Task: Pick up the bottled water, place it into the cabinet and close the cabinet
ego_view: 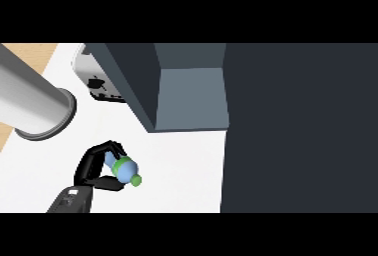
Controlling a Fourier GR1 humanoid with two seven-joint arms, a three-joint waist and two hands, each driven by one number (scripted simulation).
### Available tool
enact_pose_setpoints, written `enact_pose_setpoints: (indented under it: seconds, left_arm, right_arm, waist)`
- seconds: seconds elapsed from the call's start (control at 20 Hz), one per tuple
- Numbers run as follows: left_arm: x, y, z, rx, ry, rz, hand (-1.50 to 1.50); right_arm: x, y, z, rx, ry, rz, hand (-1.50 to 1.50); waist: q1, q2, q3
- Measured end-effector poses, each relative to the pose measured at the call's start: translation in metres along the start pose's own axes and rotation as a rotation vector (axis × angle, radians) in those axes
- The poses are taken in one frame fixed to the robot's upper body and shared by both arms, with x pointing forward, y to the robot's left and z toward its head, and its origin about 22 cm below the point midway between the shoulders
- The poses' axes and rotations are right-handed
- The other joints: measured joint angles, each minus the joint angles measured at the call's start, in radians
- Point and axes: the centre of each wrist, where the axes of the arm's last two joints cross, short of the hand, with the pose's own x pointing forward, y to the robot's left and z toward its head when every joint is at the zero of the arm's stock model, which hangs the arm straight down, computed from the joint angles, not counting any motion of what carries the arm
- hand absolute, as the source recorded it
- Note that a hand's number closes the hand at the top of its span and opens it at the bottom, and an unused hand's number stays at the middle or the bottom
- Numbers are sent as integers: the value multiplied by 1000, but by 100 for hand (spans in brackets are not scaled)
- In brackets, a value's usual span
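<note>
Left hand (96, 167) around half-hidden bottled water (127, 171)

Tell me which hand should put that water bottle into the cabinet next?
Probably the left hand. Its fingers are already curled round the bottled water above the white counter, and the open cabinet lies just ahead and to its right. The right hand is not in view.

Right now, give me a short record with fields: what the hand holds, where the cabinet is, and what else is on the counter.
held item: clear blue bottled water with green cap
holding hand: black left hand, fingers curled round the bottle
right hand: not in view
cabinet: dark grey cabinet, open, beyond the bottle
surface: white counter
other: grey cylinder at left; white appliance behind
</note>
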Motion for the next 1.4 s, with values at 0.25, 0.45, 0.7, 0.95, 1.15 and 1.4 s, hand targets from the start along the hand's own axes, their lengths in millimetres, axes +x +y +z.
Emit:
enact_pose_setpoints:
  seconds: [0.25, 0.45, 0.7, 0.95, 1.15, 1.4]
  left_arm:
    - [-2, -17, -1, 42, -40, -29, 150]
    - [-1, -34, -5, 40, -48, -9, 150]
    - [8, -68, -25, 13, -43, 73, 150]
    - [29, -105, -51, 7, -31, 121, 150]
    - [52, -131, -73, 6, -9, 118, 150]
    - [84, -160, -102, 16, 16, 122, 150]
  right_arm:
    - [1, 1, 1, -9, 6, 2, -150]
    - [1, 0, 3, -11, 10, 8, -150]
    - [2, -1, 5, -9, 17, 17, -150]
    - [3, -3, 7, -8, 20, 30, -150]
    - [2, -2, 8, -15, 19, 26, -150]
    - [4, -9, 12, -1, 14, 53, -150]
  waist:
    - [12, -1, 4]
    - [16, -3, 5]
    - [17, -2, 0]
    - [11, 1, -5]
    - [6, 3, -6]
    - [0, 5, -7]
